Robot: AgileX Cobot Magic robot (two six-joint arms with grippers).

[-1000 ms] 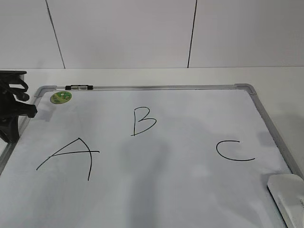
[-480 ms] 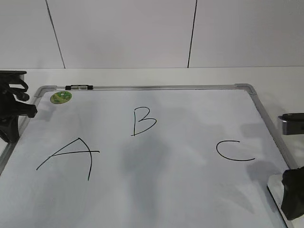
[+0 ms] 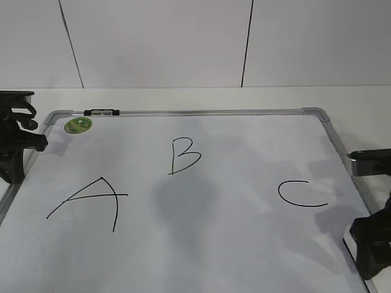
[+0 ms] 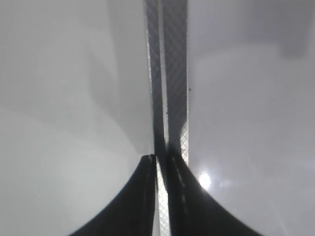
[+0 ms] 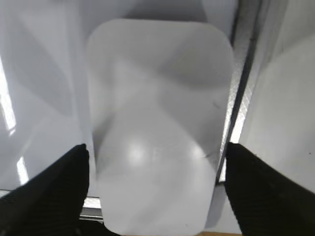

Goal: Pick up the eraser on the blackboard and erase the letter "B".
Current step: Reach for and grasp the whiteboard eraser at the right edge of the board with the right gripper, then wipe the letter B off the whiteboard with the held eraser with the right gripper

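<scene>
Left claw (image 3: 15, 143) sits at the blackboard's (image 3: 201, 113) left edge, just below the upper left corner, and from my station I read its two dark fingers (image 4: 142, 196) as pressed nearly together, with only a thin sliver of the grey frame rail showing between them in the wrist view. Just right of that corner, on the board surface, is the round green sticker (image 3: 78, 125), and a small black clip (image 3: 102, 112) sits on the top frame rail beside it. Moving right across the board I see the wide black "A" (image 3: 91, 204) in the lower left area, then the letter "B" (image 3: 183, 155) higher up and near the board's middle, its marker line whole and unsmudged. Further right, toward the board's right rail, is the open "C" (image 3: 300, 194). At the board's lower right corner the right claw (image 3: 372, 250) hangs low over the surface. Its wrist camera shows the fingers (image 5: 47, 189) spread wide, one on either side of the eraser (image 5: 157, 123), which lies flat on the board against the right frame rail; I cannot tell whether the pads touch it. In the exterior view the claw hides part of the eraser.
</scene>
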